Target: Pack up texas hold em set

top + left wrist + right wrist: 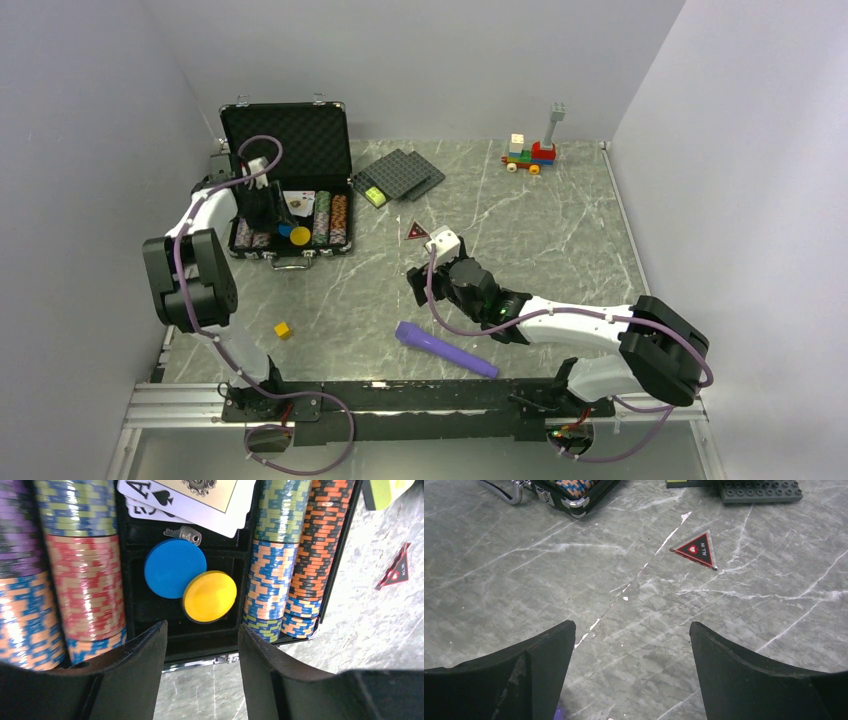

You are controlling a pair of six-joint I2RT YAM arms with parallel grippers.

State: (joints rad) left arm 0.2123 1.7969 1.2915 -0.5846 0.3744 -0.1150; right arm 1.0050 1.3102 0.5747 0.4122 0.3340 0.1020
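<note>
On the grey surface [549,580] the red triangle [694,550] lies flat, ahead of the right claw [631,630] and nearer its right finger, well apart from it. That claw is spread wide, holding nothing. Such a thin piece probably wants a centred, low approach, pinching across its edges. Beyond, the left claw [202,627] hangs spread over the open case [285,135].

From above, the left arm [190,265] hides part of the case [290,140] from us. At the left wrist, the playing cards [200,500] and chip stacks [85,580] run off the top edge; at the right wrist, only the case's corner shows.
</note>
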